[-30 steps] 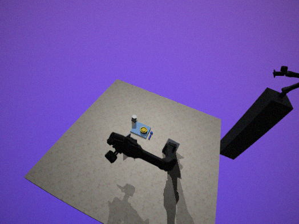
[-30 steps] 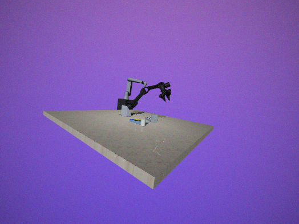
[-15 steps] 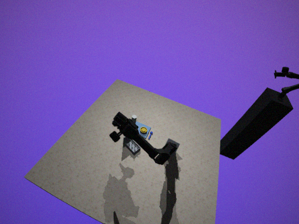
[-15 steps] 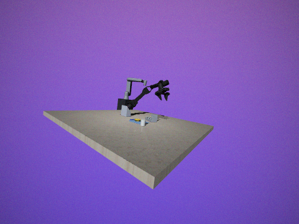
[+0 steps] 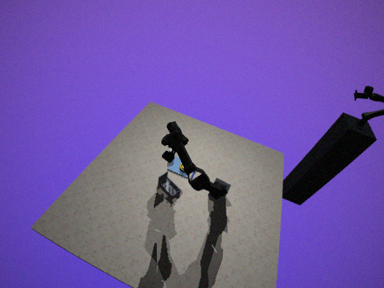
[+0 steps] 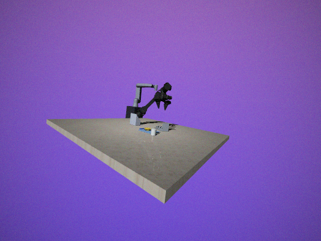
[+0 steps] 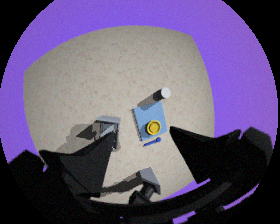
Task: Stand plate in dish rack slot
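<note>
Gripper (image 6: 162,105) hangs open and empty, high above the table (image 6: 128,149); yellow plate (image 7: 153,127) lies flat on blue mat (image 7: 143,117), dish rack (image 7: 108,126) just beside it

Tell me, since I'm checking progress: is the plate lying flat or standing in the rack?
Lying flat: the yellow plate rests on the blue mat, apart from the dish rack; the open gripper hangs above, holding nothing.
</note>
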Robot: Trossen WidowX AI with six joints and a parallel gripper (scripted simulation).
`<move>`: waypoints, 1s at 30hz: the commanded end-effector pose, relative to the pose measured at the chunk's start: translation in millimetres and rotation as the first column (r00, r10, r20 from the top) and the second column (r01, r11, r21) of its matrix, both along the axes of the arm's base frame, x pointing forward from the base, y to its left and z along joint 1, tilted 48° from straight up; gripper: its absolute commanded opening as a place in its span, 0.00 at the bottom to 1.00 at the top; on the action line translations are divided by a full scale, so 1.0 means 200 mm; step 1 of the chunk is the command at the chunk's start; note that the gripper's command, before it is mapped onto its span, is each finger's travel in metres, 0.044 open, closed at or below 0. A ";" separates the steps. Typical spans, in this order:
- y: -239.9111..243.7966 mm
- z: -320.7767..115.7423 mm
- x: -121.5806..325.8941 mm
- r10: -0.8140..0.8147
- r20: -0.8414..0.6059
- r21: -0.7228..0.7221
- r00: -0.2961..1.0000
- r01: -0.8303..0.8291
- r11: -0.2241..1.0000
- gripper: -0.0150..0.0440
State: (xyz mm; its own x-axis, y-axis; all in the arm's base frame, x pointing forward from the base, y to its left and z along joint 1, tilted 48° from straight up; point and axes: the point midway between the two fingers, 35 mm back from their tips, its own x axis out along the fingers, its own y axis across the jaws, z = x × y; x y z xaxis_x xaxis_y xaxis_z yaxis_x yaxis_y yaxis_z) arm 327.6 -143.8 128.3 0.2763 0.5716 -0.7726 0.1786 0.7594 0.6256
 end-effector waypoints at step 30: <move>0.25 -0.83 -0.27 0.257 0.008 0.146 0.966 -0.256 0.956 0.93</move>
State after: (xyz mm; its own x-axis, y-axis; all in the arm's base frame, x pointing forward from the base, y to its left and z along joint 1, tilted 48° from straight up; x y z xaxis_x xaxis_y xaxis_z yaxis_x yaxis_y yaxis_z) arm 271.6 -94.7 -35.9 0.0865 0.7292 -0.6788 -0.0050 0.6816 0.7317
